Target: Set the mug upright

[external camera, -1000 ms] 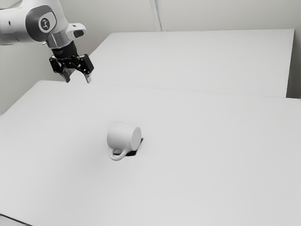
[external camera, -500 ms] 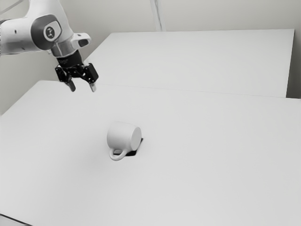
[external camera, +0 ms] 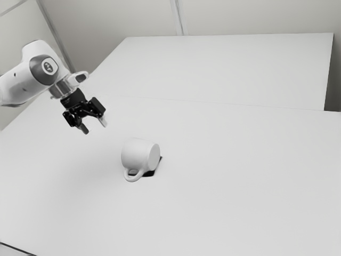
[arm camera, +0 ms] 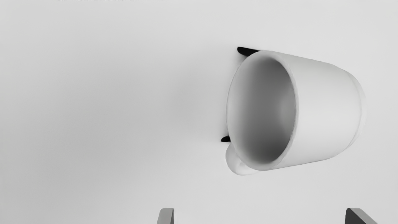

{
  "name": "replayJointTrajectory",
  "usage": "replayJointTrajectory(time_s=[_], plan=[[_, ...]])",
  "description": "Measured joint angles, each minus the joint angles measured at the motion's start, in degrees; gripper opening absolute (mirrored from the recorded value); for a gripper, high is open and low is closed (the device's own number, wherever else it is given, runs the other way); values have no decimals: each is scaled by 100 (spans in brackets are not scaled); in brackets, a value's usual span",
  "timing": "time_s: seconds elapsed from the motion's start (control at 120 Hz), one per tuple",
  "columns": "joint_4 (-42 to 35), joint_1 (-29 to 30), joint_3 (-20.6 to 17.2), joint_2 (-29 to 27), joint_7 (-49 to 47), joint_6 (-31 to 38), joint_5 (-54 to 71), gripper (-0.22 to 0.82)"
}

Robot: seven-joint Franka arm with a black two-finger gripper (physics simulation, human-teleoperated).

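In the exterior view my gripper [external camera: 95, 127] hangs above the table, up and to the left of the mug, its fingers spread with nothing between them. The white mug [external camera: 137, 154] lies on its side, base toward the exterior view's right, its handle low on the near side. The wrist view has the mug [arm camera: 323, 109] with its mouth facing partly toward the camera, beyond the wide-apart fingertips of the gripper [arm camera: 259, 214]. A gap separates mug and fingers.
Beneath the mug is a flat black piece [external camera: 151, 172], partly covered by it. The white table [external camera: 240, 186] spreads around them, and another white surface [external camera: 229, 69] adjoins its far side. A dark line crosses the exterior view's lower left corner.
My gripper has come down toward the table and tilted, with the arm lower in the exterior view. It was farther from the mug before. The mug has stayed where it was.
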Motion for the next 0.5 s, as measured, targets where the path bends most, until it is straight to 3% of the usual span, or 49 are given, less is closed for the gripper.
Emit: replayJointTrajectory(time_s=[0.5], plan=[[-339,147,-57,768,2368,739,-1640,60]])
